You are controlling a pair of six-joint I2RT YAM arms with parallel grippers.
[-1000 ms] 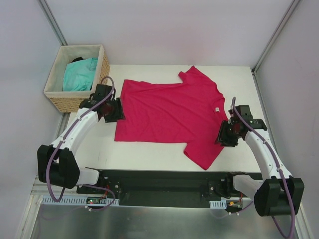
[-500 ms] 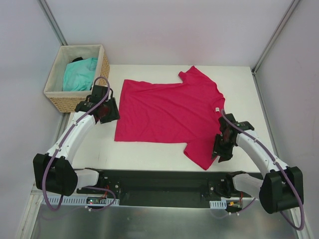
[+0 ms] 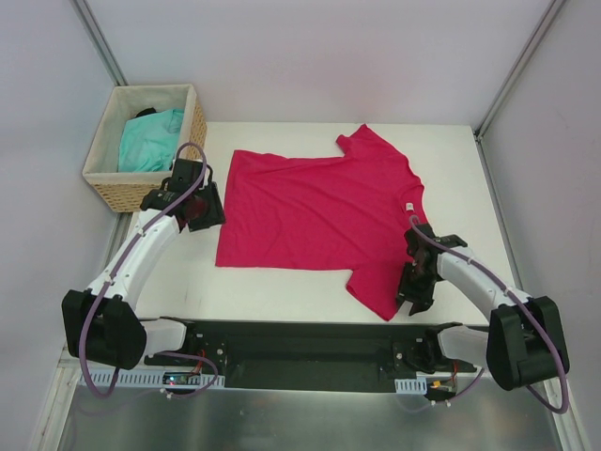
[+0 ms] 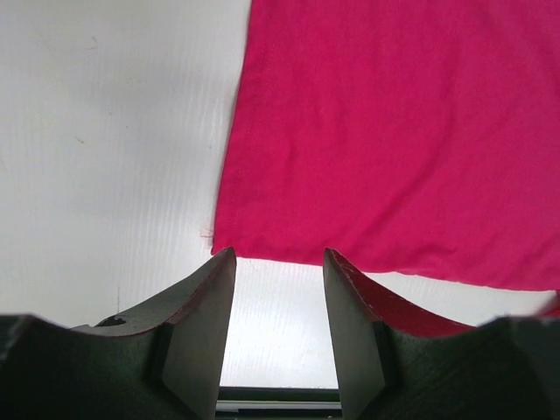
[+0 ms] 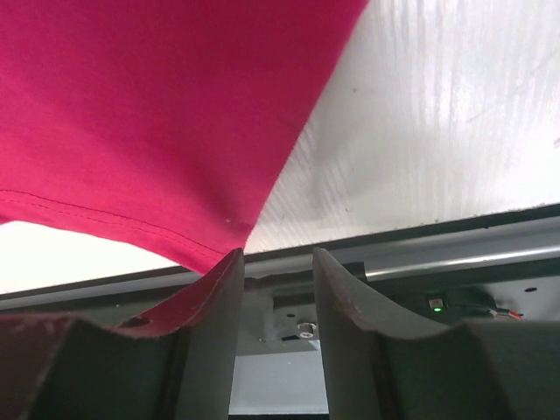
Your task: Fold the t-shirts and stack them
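A crimson-pink t-shirt (image 3: 319, 211) lies spread flat on the white table (image 3: 282, 285), its small white neck label (image 3: 410, 206) at the right edge. A turquoise t-shirt (image 3: 150, 141) sits bunched in the basket. My left gripper (image 3: 207, 210) hovers at the pink shirt's left edge. It is open (image 4: 278, 262) with bare table between the fingers, and the shirt (image 4: 394, 131) lies just beyond the tips. My right gripper (image 3: 412, 287) hangs beside the near sleeve. It is open (image 5: 276, 262) and empty, and the sleeve (image 5: 157, 114) ends in a corner by its left finger.
A woven wicker basket (image 3: 150, 194) stands off the table's back left corner. A black base rail (image 3: 310, 343) runs along the table's near edge, just under the right gripper. Grey walls close in the left, right and back sides.
The right arm has swung toward the near edge, carrying its gripper from beside the neck label down to the sleeve's tip. The left gripper has shifted slightly left.
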